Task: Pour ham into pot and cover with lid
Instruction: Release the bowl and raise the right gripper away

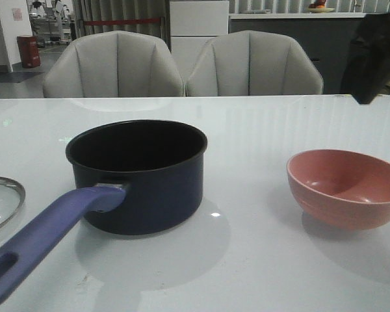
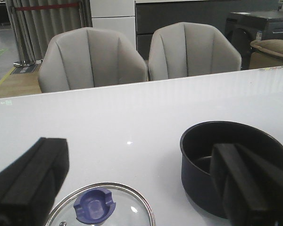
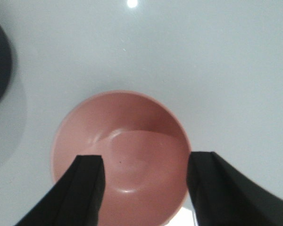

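Front view. The pot (image 1: 138, 175) stands upright at centre-left on the white table (image 1: 247, 260), uncovered, its black interior showing nothing from this angle. Its purple-blue handle (image 1: 45, 240) runs toward the near left corner. The pink bowl (image 1: 348, 188) sits well apart on the right; its inside looks bare here, and no ham can be seen in it or anywhere else. Only an arc of the lid (image 1: 1, 201) shows at the left edge, lying flat on the table. A dark shape at the far right is probably the right arm; its fingers are in view.

Left wrist view. The left gripper (image 2: 146, 188) has its jaws spread wide and holds nothing. The lid (image 2: 101, 209) lies between them, knob (image 2: 95, 205) upward, just beside the pot (image 2: 233, 160). Judgement: if covering is the step in hand, centre on the flared knob, close on its waist, lift level, and lower the metal rim squarely onto the pot's lip.

Right wrist view. The right gripper (image 3: 144, 188) hangs above the pink bowl (image 3: 120, 157) with jaws spread, gripping nothing. The bowl's interior is bare, smooth and glossy, with no orange pieces visible. Judgement: the pouring appears done.

Materials. Pot: dark matte enamel, cylindrical. Lid: clear glass, thin metal rim, likely slippery and fragile. Bowl: rounded, glazed, thick-walled. Table: reflective, hard.
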You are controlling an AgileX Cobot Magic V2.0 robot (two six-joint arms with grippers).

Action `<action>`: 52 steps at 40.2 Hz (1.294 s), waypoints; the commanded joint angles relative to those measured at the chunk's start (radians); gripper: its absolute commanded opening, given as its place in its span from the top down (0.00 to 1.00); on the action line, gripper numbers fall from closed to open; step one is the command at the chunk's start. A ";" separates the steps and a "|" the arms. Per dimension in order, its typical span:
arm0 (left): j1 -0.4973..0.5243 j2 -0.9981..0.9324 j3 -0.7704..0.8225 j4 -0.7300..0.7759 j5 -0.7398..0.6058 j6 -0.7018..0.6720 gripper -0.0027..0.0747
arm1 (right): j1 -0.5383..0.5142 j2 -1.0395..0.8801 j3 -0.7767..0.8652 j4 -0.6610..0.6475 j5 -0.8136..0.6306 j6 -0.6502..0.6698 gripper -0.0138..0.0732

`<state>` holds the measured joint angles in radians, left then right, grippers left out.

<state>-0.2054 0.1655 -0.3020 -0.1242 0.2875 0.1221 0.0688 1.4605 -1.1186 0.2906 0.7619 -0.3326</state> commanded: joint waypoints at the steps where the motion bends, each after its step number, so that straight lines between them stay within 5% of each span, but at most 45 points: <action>1: -0.008 0.010 -0.027 -0.004 -0.079 0.001 0.13 | 0.041 -0.132 0.010 0.014 -0.076 -0.019 0.28; 30: -0.008 0.010 -0.027 -0.004 -0.089 0.001 0.13 | 0.220 -1.051 0.639 0.014 -0.528 -0.018 0.28; 46: -0.008 0.010 -0.027 -0.004 -0.080 0.001 0.13 | 0.220 -1.293 0.909 0.015 -0.762 -0.018 0.28; 52: -0.008 0.010 -0.027 -0.004 -0.082 0.001 0.13 | 0.220 -1.293 0.909 0.017 -0.670 -0.018 0.45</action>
<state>-0.2054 0.1655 -0.3020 -0.1242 0.2869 0.1221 0.2868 0.1585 -0.1858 0.2995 0.1144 -0.3412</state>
